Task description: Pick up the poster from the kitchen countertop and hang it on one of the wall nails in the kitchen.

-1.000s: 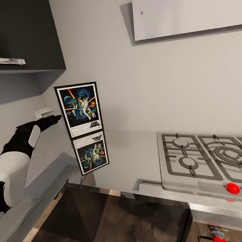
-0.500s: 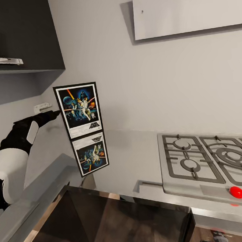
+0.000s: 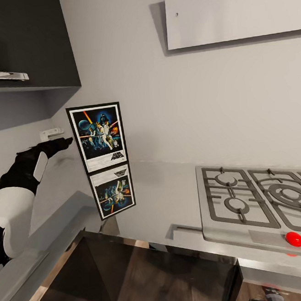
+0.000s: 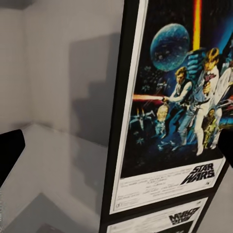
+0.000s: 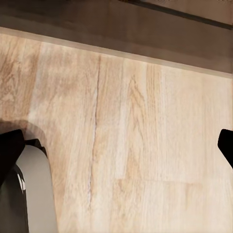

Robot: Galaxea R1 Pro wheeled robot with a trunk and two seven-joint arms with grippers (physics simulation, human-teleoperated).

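**Left claw edging at poster's side, no grasp yet**

Over the last second: left gripper [image 3: 66, 142] lifted a little and eased slightly back from the poster's near edge. Small shift of the whole head view early on is camera motion, not the hob [image 3: 261, 199] moving. No change to the poster [image 3: 99, 136]: same upright stance on the kitchen countertop [image 3: 169, 199], bottom edge on the glossy slab, back against the pale wall, mirrored copy [image 3: 114, 190] directly below it in the surface.

Left claw spread wide in the left wrist view, one dark finger [image 4: 9, 150] at each margin, poster's black frame edge between them but not touched. Just beside the poster in the head view, apart from it. Right gripper [image 5: 116, 145] also spread, holding nothing, over wooden floor [image 5: 145, 121].

Meaning for the task: probably fine alignment before closing on the frame edge; pick-up not begun, hanging still all ahead. Tiny dark dot [image 3: 176, 14] on the pale upper panel possibly a nail, too small to confirm.

Readable text: black "STAR WARS" logo [image 4: 201, 174] on the white strip under the artwork. Line of small print beneath it, too blurred to read. Logo repeated reversed in the countertop reflection. No other brands or labels legible; red hob knob [image 3: 295, 238] unmarked.
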